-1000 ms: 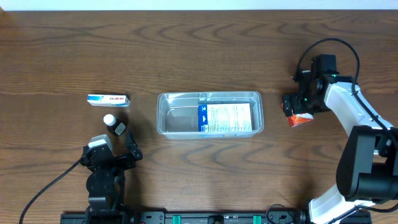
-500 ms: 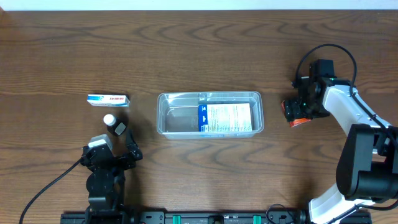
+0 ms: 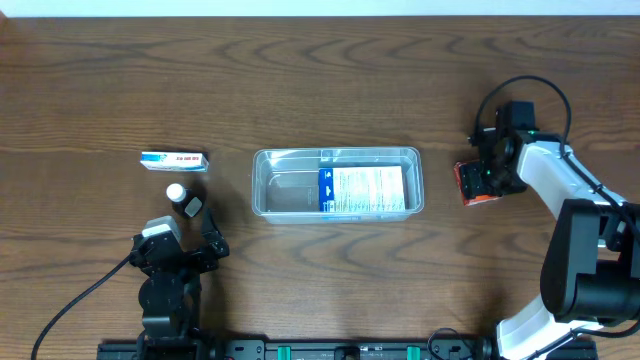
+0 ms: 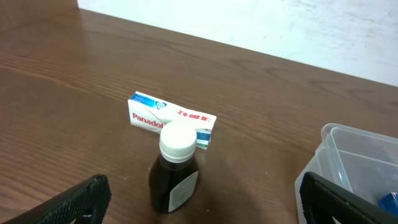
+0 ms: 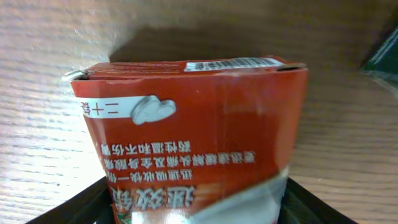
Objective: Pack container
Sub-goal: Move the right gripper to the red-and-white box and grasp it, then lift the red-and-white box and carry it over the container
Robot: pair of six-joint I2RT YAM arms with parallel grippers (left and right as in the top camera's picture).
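Red cardboard carton (image 5: 193,124) sits between your right gripper's closing fingers, just right of the clear plastic rectangular tub (image 3: 335,151). Lift it over the rim and release into the tub's bare left half. Left gripper (image 3: 182,243) gapes wide.

1. The top camera hangs high over the brown wooden table (image 3: 320,80) and looks straight down at all of it.
2. The left wrist camera sits low and looks across the table toward the pale wall (image 4: 249,18). It is close to the small dark bottle with a white cap (image 4: 174,177).
3. The right wrist camera is very near the red cardboard box (image 5: 193,137). The top view sees this box too.
4. The top and left wrist views share the bottle, the flat white and blue box (image 3: 174,160) and the left end of the clear plastic tub (image 3: 285,192).
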